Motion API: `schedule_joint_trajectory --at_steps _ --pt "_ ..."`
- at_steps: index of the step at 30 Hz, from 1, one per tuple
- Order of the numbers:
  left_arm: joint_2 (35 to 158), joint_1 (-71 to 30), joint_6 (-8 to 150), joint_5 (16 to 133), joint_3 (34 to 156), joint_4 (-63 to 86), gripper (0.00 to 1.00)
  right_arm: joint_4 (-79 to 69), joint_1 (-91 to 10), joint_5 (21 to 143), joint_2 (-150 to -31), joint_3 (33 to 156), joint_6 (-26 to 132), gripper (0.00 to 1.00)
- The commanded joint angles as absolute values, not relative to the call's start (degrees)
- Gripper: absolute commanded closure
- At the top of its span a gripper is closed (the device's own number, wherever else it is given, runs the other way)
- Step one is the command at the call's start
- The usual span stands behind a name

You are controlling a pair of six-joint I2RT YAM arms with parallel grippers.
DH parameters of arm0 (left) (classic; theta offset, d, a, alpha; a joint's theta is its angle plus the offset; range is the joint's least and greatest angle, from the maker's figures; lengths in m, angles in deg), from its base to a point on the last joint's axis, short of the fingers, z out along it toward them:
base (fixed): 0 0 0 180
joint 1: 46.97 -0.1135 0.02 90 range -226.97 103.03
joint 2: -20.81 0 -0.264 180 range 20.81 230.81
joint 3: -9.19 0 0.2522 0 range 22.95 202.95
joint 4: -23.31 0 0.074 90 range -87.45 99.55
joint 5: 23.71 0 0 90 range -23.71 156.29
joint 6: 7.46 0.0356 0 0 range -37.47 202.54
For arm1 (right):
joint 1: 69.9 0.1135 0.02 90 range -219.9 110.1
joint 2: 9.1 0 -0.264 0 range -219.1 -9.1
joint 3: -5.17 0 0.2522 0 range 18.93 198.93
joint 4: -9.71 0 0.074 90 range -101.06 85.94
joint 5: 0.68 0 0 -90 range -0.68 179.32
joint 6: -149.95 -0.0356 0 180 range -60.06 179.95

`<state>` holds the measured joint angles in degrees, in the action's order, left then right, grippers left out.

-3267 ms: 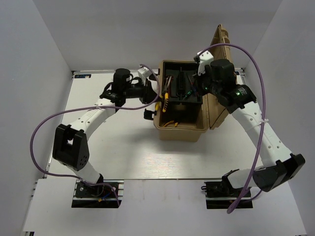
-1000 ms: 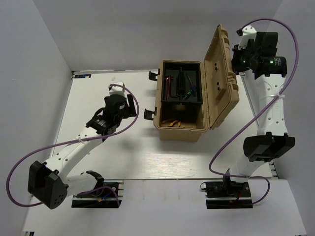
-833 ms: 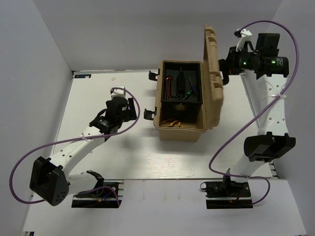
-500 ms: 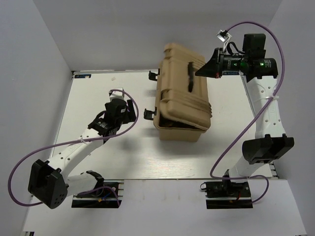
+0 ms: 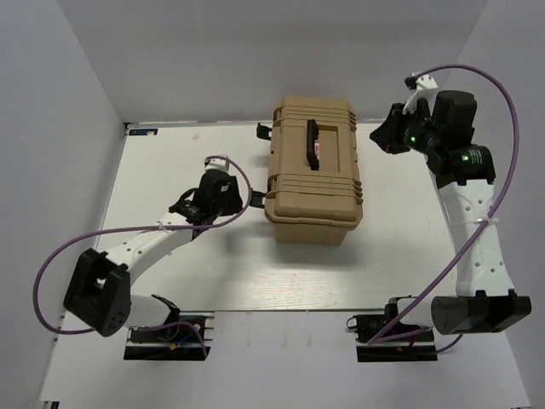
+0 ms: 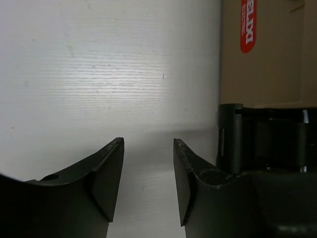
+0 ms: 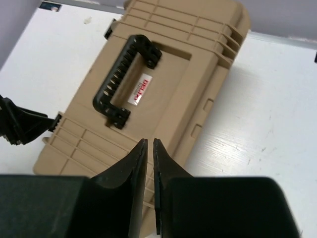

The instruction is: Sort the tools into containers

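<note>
lid (image 5: 334,170) now down on toolbox (image 5: 311,228) (long axis near-to-far); left gripper (image 6: 147,148) spread, right gripper (image 7: 150,146) pressed together.

The left arm (image 5: 145,245) and right arm (image 5: 479,230) look alike from here: white links, chunky black joints. A purple cable (image 5: 464,67) loops off each. Two green lights (image 5: 413,136) glow on the right one. The fingers (image 6: 106,178) are matte black.

Bright, even overhead light. Soft shadow at near edge of toolbox (image 5: 313,183) on white worktop (image 5: 281,277). Left wrist view: glare band across worktop, left claw (image 6: 148,148) dark, soft-focus.
</note>
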<state>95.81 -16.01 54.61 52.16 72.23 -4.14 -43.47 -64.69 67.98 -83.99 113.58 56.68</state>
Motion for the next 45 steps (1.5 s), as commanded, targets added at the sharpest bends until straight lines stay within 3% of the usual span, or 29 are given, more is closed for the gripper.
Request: schedule_joint_trajectory --at_steps 1,13,16,20,21,22,23,25,27,28,30,34,45 --pt "98.2 -15.5 55.1 58.0 74.5 -0.3 0.45 -39.0 -64.9 73.1 -82.0 111.0 56.7 0.84" --pt "104.2 -14.5 60.6 74.8 76.0 6.0 0.47 -38.6 -64.9 72.1 -81.8 107.4 55.8 0.8" --pt "104.2 -13.9 60.6 74.8 76.0 5.5 0.47 -38.6 -64.9 72.1 -81.8 107.3 55.9 0.8" --pt "102.4 -14.9 58.3 64.2 77.1 -1.6 0.43 -39.1 -64.8 72.9 -81.5 107.3 56.7 0.76" --pt "100.0 -15.5 57.2 61.3 77.1 -5.4 0.39 -39.6 -64.9 72.9 -81.4 107.3 57.0 0.71" --pt "98.4 -15.5 55.2 58.1 77.1 -7.6 0.29 -39.8 -65.0 72.7 -81.3 107.4 57.7 0.64" --pt "96.6 -15.5 54.4 52.2 76.5 -11.1 0.23 -40.3 -64.8 72.6 -81.0 107.3 58.3 0.5" --pt "90.2 -16.2 53.7 48.8 76.0 -13.4 0.09 -41.1 -64.8 72.3 -81.0 107.3 58.8 0.41" --pt "86.0 -16.2 53.7 47.0 76.0 -14.7 0.01 -41.8 -64.7 71.9 -80.9 107.3 59.2 0.27" --pt "84.2 -16.7 56.3 47.5 76.0 -14.7 0.01 -41.8 -64.7 71.7 -80.6 106.9 59.3 0.27" --pt "80.8 -16.7 60.7 50.2 77.7 -13.9 0.0 -41.1 -64.7 71.7 -78.9 105.1 59.3 0.1" --pt "78.3 -16.7 71.3 60.3 79.4 -13.3 0.0 -39.7 -64.8 80.1 -73.2 99.7 59.1 0.1" --pt "72.1 -16.7 77.0 58.6 71.7 -9.5 0.0 -42.8 -65.0 87.7 -59.8 84.9 66.4 0.1"
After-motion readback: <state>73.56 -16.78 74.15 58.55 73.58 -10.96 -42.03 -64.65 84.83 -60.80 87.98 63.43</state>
